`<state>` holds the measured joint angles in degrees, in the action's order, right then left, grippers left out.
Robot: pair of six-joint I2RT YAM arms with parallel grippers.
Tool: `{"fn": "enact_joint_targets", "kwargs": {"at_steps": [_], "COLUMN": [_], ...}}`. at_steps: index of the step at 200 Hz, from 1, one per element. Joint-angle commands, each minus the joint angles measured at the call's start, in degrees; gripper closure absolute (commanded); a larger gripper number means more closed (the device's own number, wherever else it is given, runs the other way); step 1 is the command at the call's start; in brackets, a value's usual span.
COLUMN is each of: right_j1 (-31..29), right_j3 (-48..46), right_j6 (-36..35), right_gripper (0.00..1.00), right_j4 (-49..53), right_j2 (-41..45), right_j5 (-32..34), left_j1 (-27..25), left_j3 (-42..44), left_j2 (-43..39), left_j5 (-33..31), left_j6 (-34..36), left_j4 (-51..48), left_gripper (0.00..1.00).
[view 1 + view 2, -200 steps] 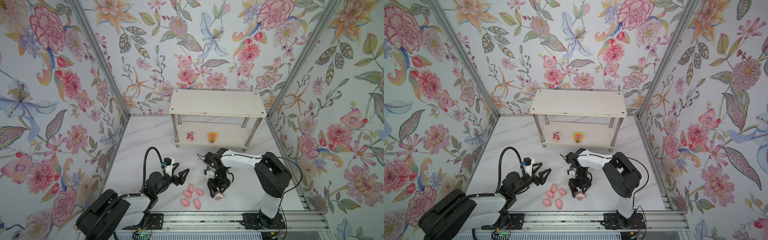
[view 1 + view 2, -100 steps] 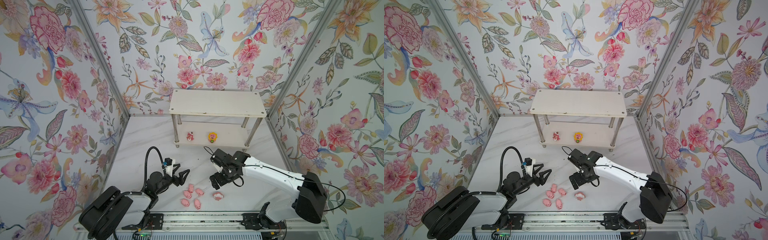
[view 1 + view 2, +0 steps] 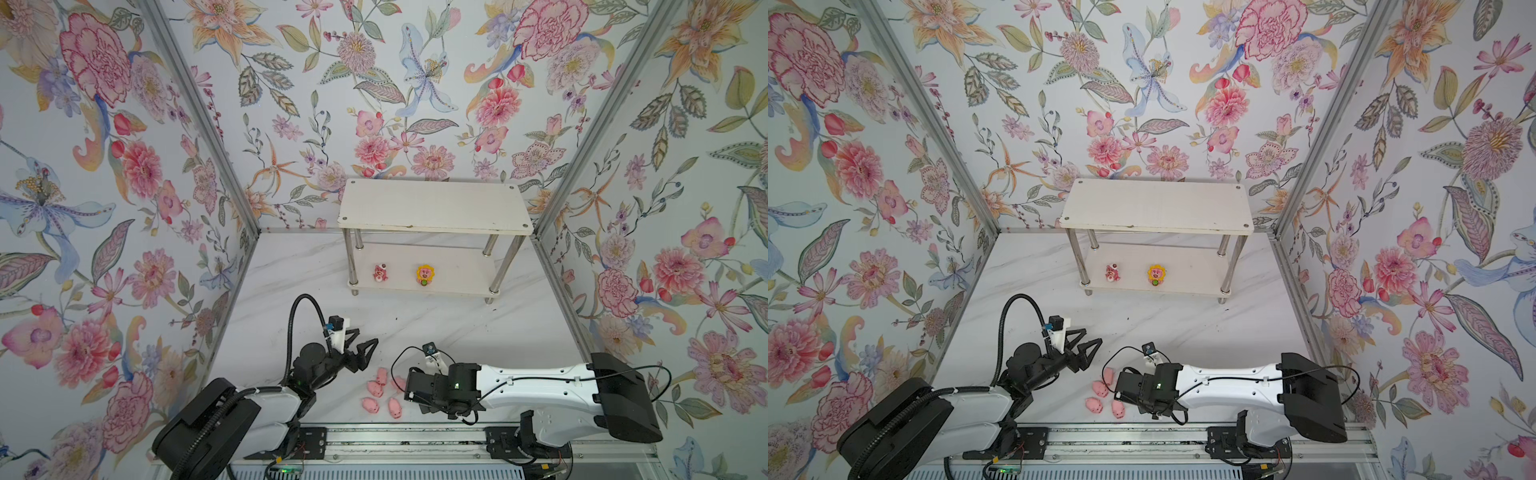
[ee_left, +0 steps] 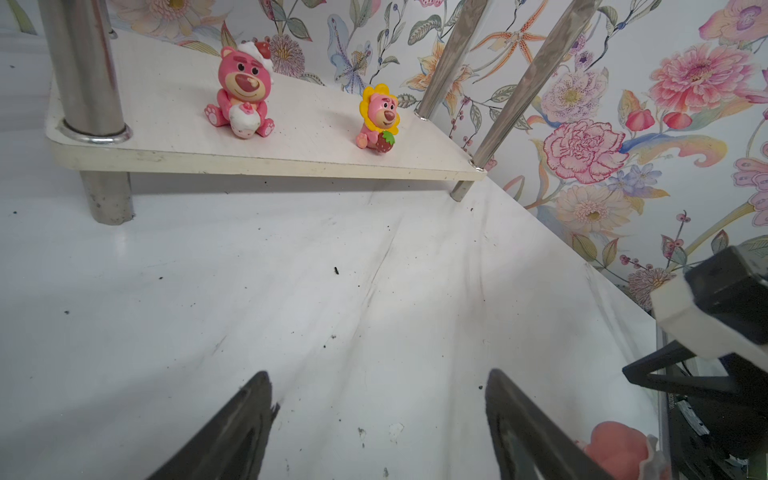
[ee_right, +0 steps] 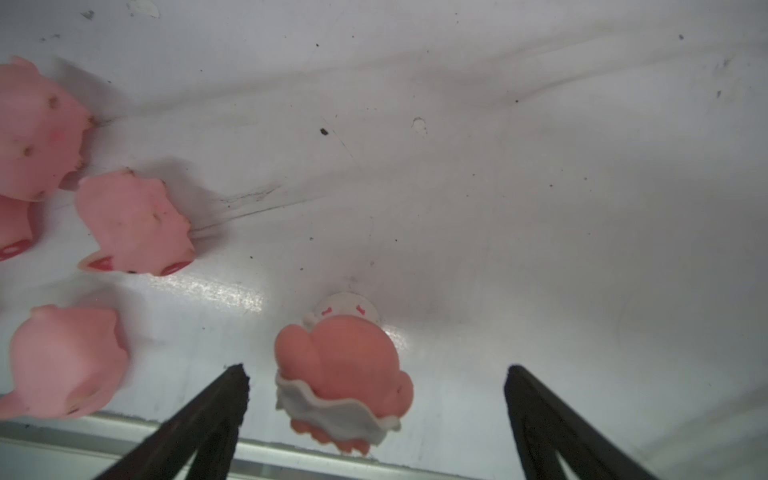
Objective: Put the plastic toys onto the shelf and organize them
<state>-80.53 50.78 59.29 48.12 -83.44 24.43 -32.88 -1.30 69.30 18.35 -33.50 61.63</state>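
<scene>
The shelf (image 3: 434, 205) stands at the back, white with chrome legs. On its lower tier sit a red-pink bear (image 3: 380, 273) (image 4: 243, 93) and a yellow-petalled toy (image 3: 424, 275) (image 4: 379, 118). Several pink pigs (image 3: 374, 388) (image 3: 1099, 388) (image 5: 133, 224) lie clustered on the table near the front. My right gripper (image 5: 376, 370) is open and straddles a pink-and-white toy (image 5: 345, 365) lying on the table without touching it. In both top views its wrist hides that toy. My left gripper (image 3: 365, 337) (image 4: 378, 375) is open and empty, hovering just left of the pigs.
A metal rail (image 3: 415, 432) (image 5: 291, 453) runs along the table's front edge, just in front of the pink-and-white toy. Floral walls close in the left, back and right sides. The right arm's body (image 3: 540, 382) lies low along the front.
The right gripper opened and let go of the pink-and-white toy, which lies on the table. Its arm then swung down low along the front rail. The left gripper barely moved.
</scene>
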Motion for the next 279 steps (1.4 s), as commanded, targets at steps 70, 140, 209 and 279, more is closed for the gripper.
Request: {"fn": "enact_joint_targets", "kwargs": {"at_steps": [70, 140, 209, 279], "right_j1": [-1.75, -0.97, 5.82, 19.62], "right_j3": [-4.68, -15.27, -16.22, -25.0], "right_j6": [16.74, 23.06, 12.62, -20.04], "right_gripper": [0.2, 0.39, 0.61, 0.76], "right_j4": [-6.55, -14.63, -14.56, -39.98], "right_j2": [-0.16, 9.12, 12.76, 22.17], "right_j5": [2.8, 0.71, -1.11, -14.09], "left_j1": [0.89, 0.94, 1.07, 1.4], "left_j3": [-0.17, -0.28, -0.28, -0.28], "left_j2": [-1.26, 2.19, 2.82, 2.82], "left_j5": [-2.54, -1.36, -0.9, -0.81], "left_j6": [0.7, -0.54, -0.83, -0.66], "left_j4": [-0.94, 2.04, 2.8, 2.99], "left_gripper": [0.17, 0.17, 0.17, 0.17]}}
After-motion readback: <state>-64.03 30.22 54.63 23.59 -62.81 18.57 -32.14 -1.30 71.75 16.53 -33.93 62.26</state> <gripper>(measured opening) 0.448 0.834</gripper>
